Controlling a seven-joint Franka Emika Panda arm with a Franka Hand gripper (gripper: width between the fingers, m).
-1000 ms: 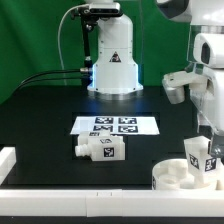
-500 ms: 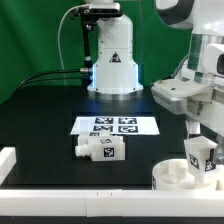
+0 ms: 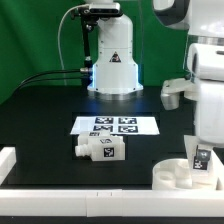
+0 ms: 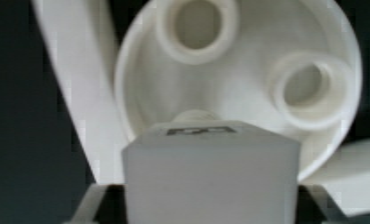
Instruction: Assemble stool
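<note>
At the lower right of the exterior view, the round white stool seat (image 3: pixel 172 178) lies flat on the black worktop (image 3: pixel 50 110). A tagged upright leg (image 3: pixel 201 157) stands over the seat's right side. The wrist view shows the end effector (image 4: pixel 212 207) clamped on this leg, one finger against each side. Loose leg pieces (image 3: pixel 100 150) lie at lower centre, just below the marker board (image 3: pixel 115 125).

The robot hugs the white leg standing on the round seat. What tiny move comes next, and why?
Probably a gentle twist, pressing the leg down into the seat. The gripper is closed around the leg, which stands upright on the seat, so seating it firmly seems the sensible step.
</note>
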